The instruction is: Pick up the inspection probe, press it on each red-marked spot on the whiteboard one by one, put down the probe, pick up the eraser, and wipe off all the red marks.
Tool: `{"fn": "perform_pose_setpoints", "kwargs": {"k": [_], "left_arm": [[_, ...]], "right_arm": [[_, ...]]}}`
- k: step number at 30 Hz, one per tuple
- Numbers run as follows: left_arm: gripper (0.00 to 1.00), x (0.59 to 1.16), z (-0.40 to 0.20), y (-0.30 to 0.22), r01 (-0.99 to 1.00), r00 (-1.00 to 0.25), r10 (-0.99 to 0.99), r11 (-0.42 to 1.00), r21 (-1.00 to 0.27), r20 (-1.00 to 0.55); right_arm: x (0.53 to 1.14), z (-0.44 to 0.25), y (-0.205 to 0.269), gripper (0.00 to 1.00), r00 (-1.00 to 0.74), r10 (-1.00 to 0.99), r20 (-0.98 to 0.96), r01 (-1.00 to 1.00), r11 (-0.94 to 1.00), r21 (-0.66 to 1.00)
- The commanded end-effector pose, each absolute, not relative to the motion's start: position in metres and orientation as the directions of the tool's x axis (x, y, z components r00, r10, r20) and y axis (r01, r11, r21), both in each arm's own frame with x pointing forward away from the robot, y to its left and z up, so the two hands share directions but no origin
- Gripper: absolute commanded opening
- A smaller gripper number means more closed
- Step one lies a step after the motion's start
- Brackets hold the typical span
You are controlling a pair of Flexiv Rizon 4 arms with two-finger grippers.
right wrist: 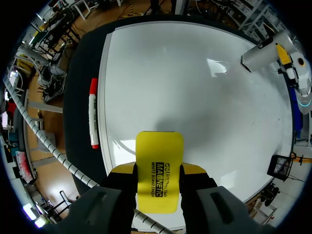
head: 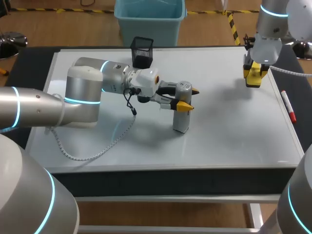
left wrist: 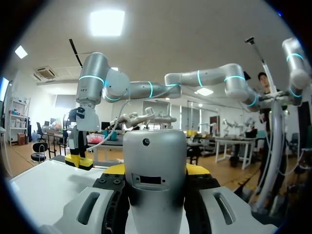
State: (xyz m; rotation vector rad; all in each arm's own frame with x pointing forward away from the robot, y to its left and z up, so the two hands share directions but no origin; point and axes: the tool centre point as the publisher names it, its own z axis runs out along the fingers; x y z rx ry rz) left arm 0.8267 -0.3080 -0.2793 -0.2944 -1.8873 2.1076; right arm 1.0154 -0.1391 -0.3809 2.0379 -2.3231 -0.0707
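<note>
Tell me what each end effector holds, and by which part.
Left end effector: the probe, clamped around its upper part. Right end effector: the yellow eraser, clamped across its two long edges.

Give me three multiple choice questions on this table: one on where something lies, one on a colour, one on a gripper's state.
1. Where does the red marker lie?
A. mid whiteboard
B. standing upright on the whiteboard
C. on the dark surface beside the whiteboard's edge, on the right arm's side

2. What colour is the eraser in the right gripper?
A. yellow
B. blue
C. green

3. How is the left gripper?
A. open, apart from everything
B. shut on the probe
C. shut on nothing

Answers:
1 C, the marker lies flat just off the board.
2 A, the right wrist view shows a yellow block between the fingers.
3 B, a yellow tip sits at either side of the grey probe, which stands on the board.
</note>
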Motion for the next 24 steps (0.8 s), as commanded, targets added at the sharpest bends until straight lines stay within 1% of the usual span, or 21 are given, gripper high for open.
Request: {"fn": "perform_pose_setpoints", "kwargs": {"k": [1, 18, 24], "left_arm": [[0.0, 0.829, -0.282, -0.309, -0.087, -0.933, 0.358, -0.096, -0.992, 0.047], [0.0, 0.829, -0.28, -0.306, -0.08, -0.934, 0.355, -0.096, -0.992, 0.041], [0.0, 0.843, -0.271, -0.284, -0.057, -0.952, 0.304, -0.106, -0.993, 0.022]], "right_arm": [[1.016, -0.38, -0.14, 0.0, -0.127, -0.992, 0.009, -0.99, 0.128, 0.067], [1.016, -0.38, -0.14, 0.0, -0.127, -0.992, 0.009, -0.99, 0.128, 0.067], [1.016, -0.38, -0.14, 0.0, -0.127, -0.992, 0.009, -0.99, 0.128, 0.067]]}}
